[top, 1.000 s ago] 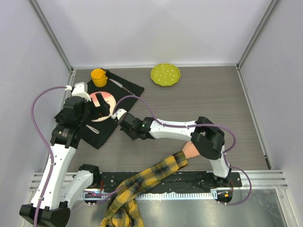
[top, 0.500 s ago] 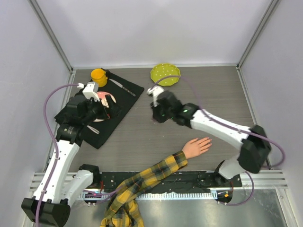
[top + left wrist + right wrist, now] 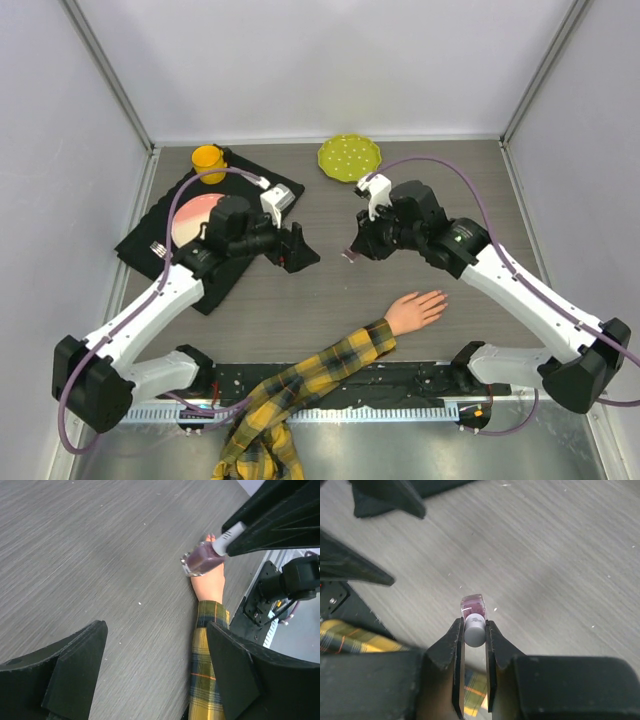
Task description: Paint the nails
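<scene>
Right gripper [image 3: 473, 625], frame centre, pinched narrow on the grey cap of a purple bottle [image 3: 473, 607]. Left gripper [image 3: 156, 630] spread wide, holding nothing. Hand [image 3: 415, 310] lies flat, lower centre of top view; nails [image 3: 441, 297] at its right-pointing fingertips; plaid sleeve [image 3: 330, 365] trails lower left

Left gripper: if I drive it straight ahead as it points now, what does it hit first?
Most likely the polish bottle pinched in the right gripper, just ahead of the open left gripper. It sits slightly off centre in the wrist view, so a miss onto bare table is possible.
</scene>
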{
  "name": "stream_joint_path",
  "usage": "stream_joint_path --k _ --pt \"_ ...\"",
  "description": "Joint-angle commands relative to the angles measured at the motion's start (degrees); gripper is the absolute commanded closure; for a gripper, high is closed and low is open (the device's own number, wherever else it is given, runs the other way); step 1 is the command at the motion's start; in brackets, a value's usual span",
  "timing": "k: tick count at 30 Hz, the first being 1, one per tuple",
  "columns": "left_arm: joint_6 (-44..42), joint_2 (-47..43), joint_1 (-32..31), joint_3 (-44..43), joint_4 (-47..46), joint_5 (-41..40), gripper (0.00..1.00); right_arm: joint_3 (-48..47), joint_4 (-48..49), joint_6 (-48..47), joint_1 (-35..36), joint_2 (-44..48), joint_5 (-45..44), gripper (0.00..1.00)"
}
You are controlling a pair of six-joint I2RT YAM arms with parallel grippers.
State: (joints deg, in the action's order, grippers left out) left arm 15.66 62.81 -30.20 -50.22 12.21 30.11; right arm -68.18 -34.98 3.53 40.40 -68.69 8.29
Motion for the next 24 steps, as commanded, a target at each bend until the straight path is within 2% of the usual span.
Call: stream_joint_path --k 1,5,9,15,24 --pt "-3.79 1.87 -1.0 -3.83 -5.26 2.41 0.17 -0.37 -2.9 -1.95 -0.32 4.61 5.15 0.99" --pt "-5.9 2.85 -1.18 -3.75 -5.26 7.41 0.22 -0.46 -2.81 -3.26 -0.32 6.54 9.72 0.99" --pt "-7.66 2.5 -1.62 -3.48 -4.48 7.69 0.32 -1.07 -3.34 -3.27 -0.32 6.02 11.48 0.99" --pt "-12.14 2.67 -2.23 -5.07 0.1 10.67 0.25 -3.44 -3.51 -4.58 -0.33 4.71 13.76 0.99" --pt "-12.59 2.85 -2.5 -2.7 -2.88 16.55 0.31 -5.38 -2.9 -5.11 -0.32 2.86 22.02 0.99"
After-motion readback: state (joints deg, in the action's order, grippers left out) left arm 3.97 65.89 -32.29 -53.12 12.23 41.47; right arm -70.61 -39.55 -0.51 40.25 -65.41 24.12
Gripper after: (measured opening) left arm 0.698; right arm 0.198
